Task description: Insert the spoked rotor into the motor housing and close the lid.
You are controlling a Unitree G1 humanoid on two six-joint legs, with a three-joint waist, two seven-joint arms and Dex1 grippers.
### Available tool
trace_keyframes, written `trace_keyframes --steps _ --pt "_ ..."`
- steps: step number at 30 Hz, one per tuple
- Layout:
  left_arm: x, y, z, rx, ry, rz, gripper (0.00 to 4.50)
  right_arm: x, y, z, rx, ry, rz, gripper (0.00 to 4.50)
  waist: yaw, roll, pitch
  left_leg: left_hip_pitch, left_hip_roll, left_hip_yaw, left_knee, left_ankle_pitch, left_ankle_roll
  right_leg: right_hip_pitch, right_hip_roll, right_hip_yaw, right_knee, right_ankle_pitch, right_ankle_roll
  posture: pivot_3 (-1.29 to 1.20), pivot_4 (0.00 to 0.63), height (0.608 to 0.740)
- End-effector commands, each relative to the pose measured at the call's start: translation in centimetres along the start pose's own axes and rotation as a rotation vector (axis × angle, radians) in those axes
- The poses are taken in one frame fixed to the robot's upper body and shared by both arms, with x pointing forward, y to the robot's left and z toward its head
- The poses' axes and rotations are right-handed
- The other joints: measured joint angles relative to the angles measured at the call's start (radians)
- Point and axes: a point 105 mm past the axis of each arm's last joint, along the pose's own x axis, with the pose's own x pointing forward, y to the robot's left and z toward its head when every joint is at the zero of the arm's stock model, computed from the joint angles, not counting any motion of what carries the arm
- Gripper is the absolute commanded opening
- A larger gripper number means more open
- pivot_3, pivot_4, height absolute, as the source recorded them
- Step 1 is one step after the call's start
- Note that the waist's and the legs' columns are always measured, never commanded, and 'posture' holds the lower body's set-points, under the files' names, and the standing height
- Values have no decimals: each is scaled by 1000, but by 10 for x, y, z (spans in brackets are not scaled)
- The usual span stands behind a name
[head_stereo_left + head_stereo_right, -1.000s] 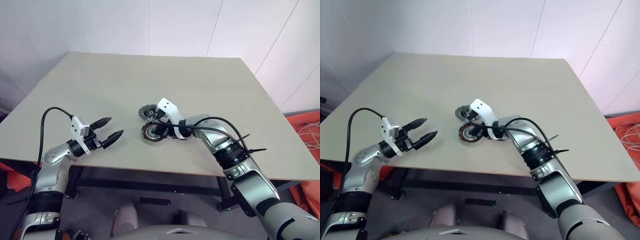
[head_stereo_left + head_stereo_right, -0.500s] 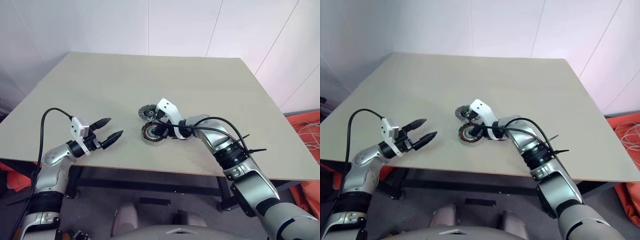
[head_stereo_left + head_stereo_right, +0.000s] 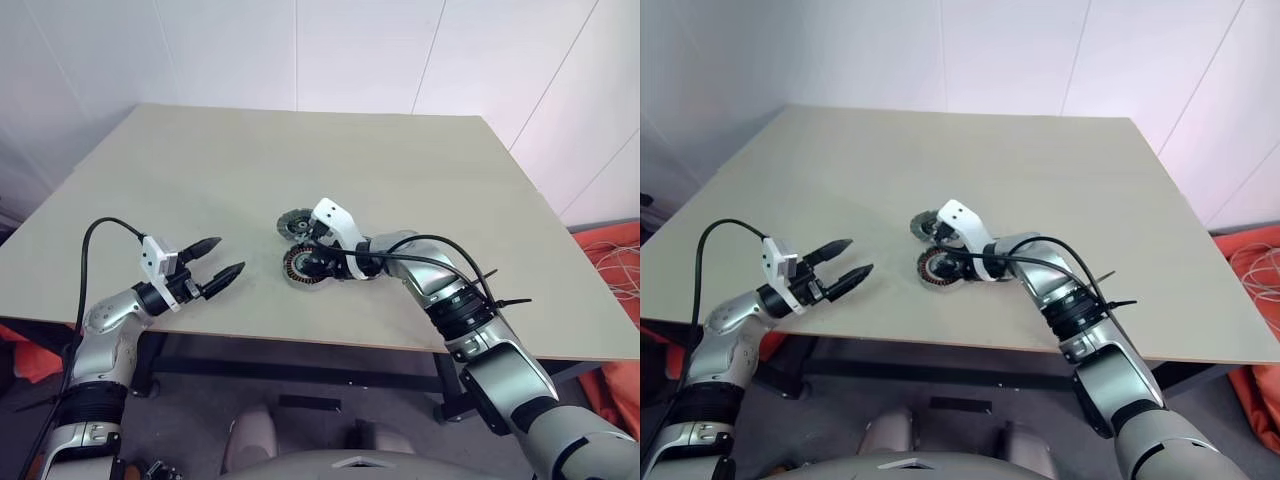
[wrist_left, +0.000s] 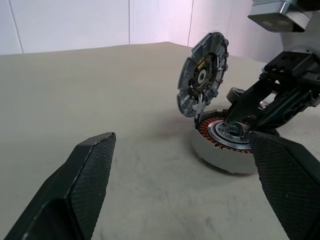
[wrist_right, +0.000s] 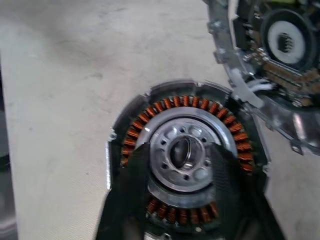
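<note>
Two grippers over tan table (image 3: 400, 160). Left eye view: left gripper (image 3: 218, 259) lower left, fingers spread, empty; right gripper (image 3: 312, 258) at centre, over motor housing (image 3: 299, 266). Lid (image 3: 292, 222) just above housing, hinged up.
Left wrist view: lid (image 4: 204, 74) upright, housing (image 4: 222, 147) right of centre.
Right wrist view: right fingers (image 5: 131, 170) parted, straddling silver hub inside copper windings; spoked rotor (image 5: 183, 152) seated in housing (image 5: 116, 145).

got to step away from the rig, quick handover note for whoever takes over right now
Left gripper: open, empty, hanging over the table left of the parts.
Right gripper: fingers spread over the centre of the motor housing, holding nothing I can make out.
Spoked rotor: looks seated inside the copper windings.
Lid: standing open, upright at the housing's edge.
Done: rotor appears inserted. Left: pull the right gripper clear and swing the lid shut.
</note>
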Motion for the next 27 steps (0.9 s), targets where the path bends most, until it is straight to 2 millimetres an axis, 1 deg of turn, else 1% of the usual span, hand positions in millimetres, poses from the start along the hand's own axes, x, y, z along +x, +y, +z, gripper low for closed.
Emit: trace_keyframes --steps 1,4,5,8,11,14,16,17,19,20,22,27 --pt "3 3 11 47 -29 -7 4500 -5 1 13 -36 -37 -7 3410 1 0 0 0 0 0 0 0 0 0 0 0 0 0 0 0 0 740" --pt "2 3 10 45 -29 -7 4500 -7 2 20 -45 -61 -6 4390 1 0 0 0 0 0 0 0 0 0 0 0 0 0 0 0 0 740" --pt "2 3 10 46 -28 -8 4500 -9 2 24 -46 -72 -4 4453 0 0 0 0 0 0 0 0 0 0 0 0 0 0 0 0 0 740" --pt "3 3 9 45 -28 -9 4500 -15 5 36 -55 -107 4 4453 0 0 0 0 0 0 0 0 -1 0 0 0 1 0 0 0 0 740" --pt "2 3 9 45 -28 -9 4500 -20 8 43 -59 -131 14 4453 0 0 0 0 0 0 0 0 -1 0 0 0 0 0 0 0 0 740" --pt "2 3 9 47 -29 -10 4500 -24 12 47 -49 -151 34 4453 0 0 0 0 0 0 0 0 -1 0 0 0 0 0 0 0 0 740" --pt "3 3 9 48 -29 -10 4500 -24 13 45 -40 -149 43 4453 0 0 0 0 0 0 0 0 0 0 0 0 0 0 0 0 0 740" --pt "3 4 9 49 -29 -10 4500 -25 14 43 -38 -145 45 4058 0 0 0 0 0 0 0 0 0 0 0 0 0 0 0 0 0 740" --pt "3 4 9 51 -30 -11 4500 -24 12 38 -32 -134 40 3538 1 0 0 0 0 0 0 0 -1 0 0 0 0 0 0 0 0 740" --pt "3 4 9 52 -30 -11 4500 -23 12 36 -31 -131 38 3111 1 0 0 0 0 0 0 0 -1 0 0 0 0 0 0 0 0 740" --pt "3 4 9 53 -29 -12 4500 -22 12 35 -22 -130 39 2452 0 0 0 0 0 0 0 0 -1 0 0 0 0 0 0 0 0 740" --pt "4 5 8 54 -28 -13 4500 -17 12 31 -19 -121 35 645 0 0 0 0 0 0 0 1 -2 0 0 0 0 0 0 0 0 740"
